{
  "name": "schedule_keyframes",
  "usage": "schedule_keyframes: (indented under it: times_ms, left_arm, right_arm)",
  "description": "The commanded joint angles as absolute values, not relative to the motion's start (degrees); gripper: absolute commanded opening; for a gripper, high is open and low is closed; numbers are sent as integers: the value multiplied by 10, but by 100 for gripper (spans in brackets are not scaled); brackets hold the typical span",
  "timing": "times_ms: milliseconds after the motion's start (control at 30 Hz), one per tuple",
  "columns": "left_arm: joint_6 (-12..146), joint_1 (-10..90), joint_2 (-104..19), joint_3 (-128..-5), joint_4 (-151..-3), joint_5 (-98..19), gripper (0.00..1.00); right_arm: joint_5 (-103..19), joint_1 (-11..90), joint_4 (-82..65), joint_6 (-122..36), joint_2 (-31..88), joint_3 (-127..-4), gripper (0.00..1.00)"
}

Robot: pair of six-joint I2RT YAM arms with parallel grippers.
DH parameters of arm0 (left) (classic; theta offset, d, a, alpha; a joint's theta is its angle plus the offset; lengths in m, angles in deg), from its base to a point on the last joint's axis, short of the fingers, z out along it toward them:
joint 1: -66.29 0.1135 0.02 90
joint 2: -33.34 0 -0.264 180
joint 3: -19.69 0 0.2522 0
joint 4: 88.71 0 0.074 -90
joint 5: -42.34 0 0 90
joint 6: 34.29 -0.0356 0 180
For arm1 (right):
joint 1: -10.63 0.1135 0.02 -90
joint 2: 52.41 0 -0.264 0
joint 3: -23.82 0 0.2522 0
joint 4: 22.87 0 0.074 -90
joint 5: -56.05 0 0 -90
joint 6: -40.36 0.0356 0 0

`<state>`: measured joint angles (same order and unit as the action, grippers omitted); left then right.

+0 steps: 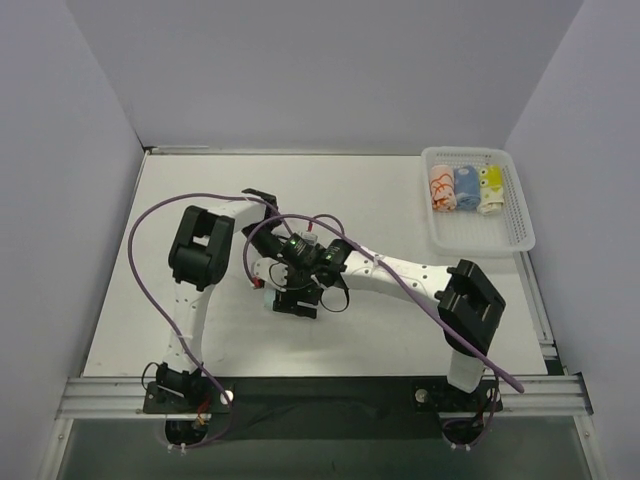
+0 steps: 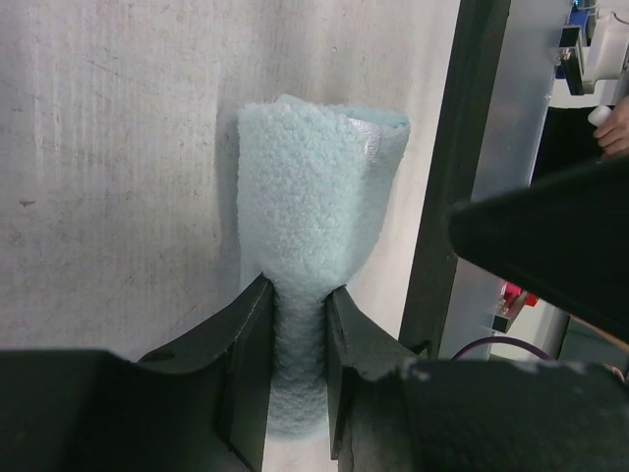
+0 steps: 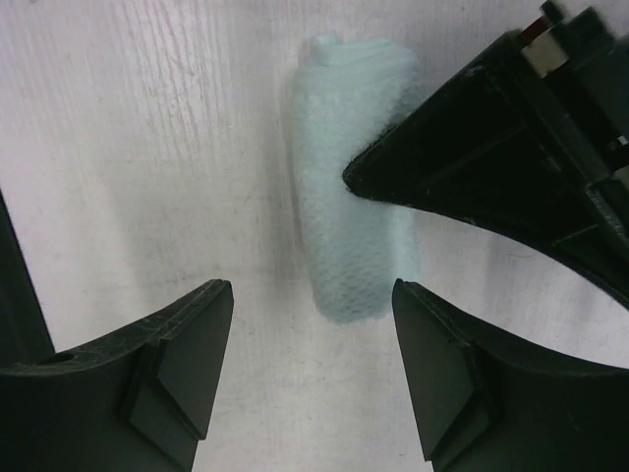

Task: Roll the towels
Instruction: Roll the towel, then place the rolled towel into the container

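- The mint-green towel (image 2: pixel 316 197) lies rolled into a short, thick cylinder on the white bench (image 1: pixel 380 200), about mid-bench, where the two arms meet.
- The left claw (image 2: pixel 298 295) is clamped on the middle of the roll. Its two dark fingers (image 2: pixel 246 364) squeeze the cloth into a narrow waist, and the rest of the roll bulges out beyond them.
- The right claw (image 3: pixel 310 295) hangs above the same roll with its fingers (image 3: pixel 187 344) wide apart, one on each side of the roll's near end, gripping nothing.
- In the right wrist view, one dark finger of the left claw crosses the right side of the roll.
- From the top view the roll is hidden under the two wrists.
- A white slotted basket (image 1: pixel 478 244) sits at the far right of the bench, well apart from the claws.
- Three rolled towels lie side by side at the far end of the basket: a white-and-orange towel (image 1: pixel 441 188) on the left, a blue towel (image 1: pixel 466 187) in the middle and a yellow towel (image 1: pixel 490 190) on the right.
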<state>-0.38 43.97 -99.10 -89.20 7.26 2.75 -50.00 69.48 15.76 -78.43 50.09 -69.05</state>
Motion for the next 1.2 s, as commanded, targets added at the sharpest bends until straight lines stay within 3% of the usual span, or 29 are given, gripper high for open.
schedule_keyframes:
  times_ms: [0, 733, 833, 867, 933, 1033, 1100, 1167]
  left_arm:
    - [-57, 446, -1025, -911, 102, -6, 21]
    - [-95, 454, -1072, -942, 158, 14, 22]
    - [-97, 454, -1073, -943, 158, 13, 22]
    - [-97, 454, -1073, -944, 157, 13, 22]
    - [-96, 455, -1072, -947, 158, 19, 23]
    - [-91, 459, -1069, -953, 158, 34, 38]
    - [-84, 467, -1061, -959, 158, 42, 57]
    - [-77, 477, -1045, -965, 158, 46, 64]
  right_arm:
    - [-476, 692, 90, -799, 489, -662, 67]
    - [-412, 700, -32, -829, 600, -604, 64]
    - [-420, 700, -32, -828, 599, -599, 54]
    - [-424, 700, -33, -828, 597, -596, 45]
    - [-435, 700, -30, -822, 600, -596, 38]
    - [-452, 701, -13, -815, 611, -602, 21]
    - [-468, 701, 13, -808, 617, -606, 3]
    - [-477, 700, 38, -800, 612, -606, 0]
